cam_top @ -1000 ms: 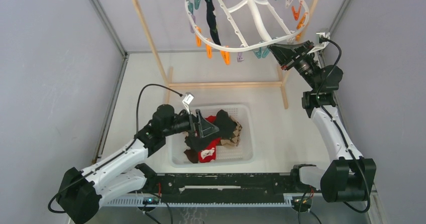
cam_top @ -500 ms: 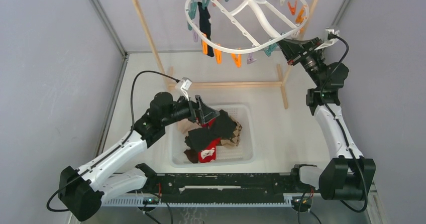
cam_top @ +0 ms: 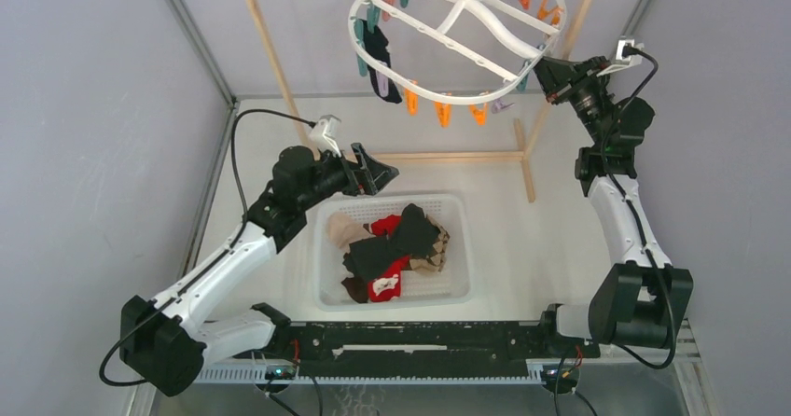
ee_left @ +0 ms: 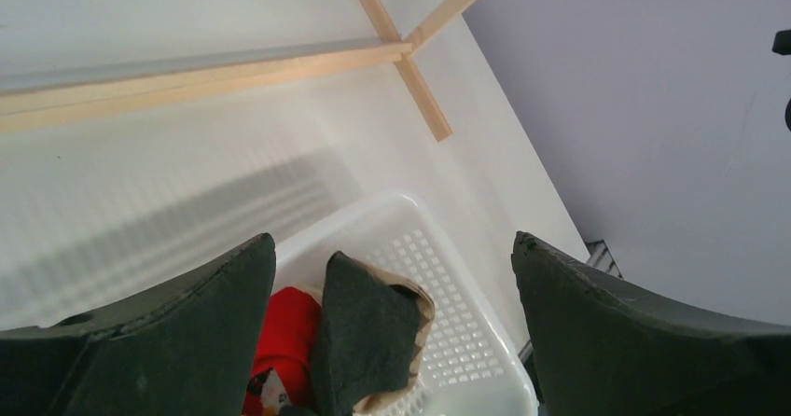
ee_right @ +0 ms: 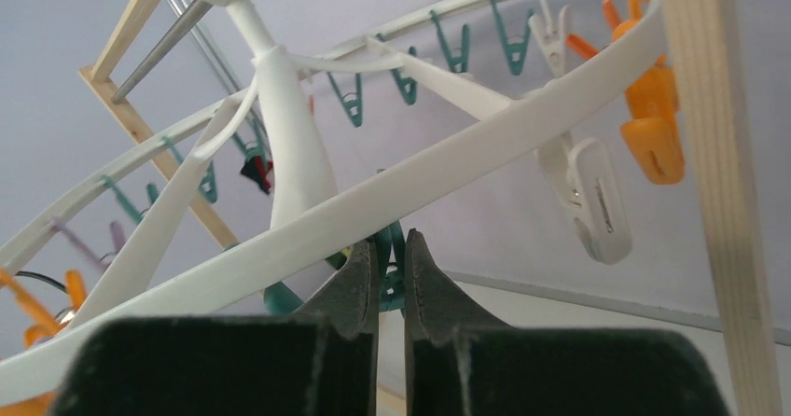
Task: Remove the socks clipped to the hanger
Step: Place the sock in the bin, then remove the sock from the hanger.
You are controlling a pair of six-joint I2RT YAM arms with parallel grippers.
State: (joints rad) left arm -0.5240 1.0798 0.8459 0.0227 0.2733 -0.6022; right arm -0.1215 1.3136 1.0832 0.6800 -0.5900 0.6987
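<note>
Standing here, I can find no readable writing anywhere: no words, numbers or brand names on anything in sight. The nearest thing to print is on the red sock, which lies in the basket toward the near edge of the worktop. It carries a few white marks, but they are too small and blurred to read as letters or a logo.
</note>
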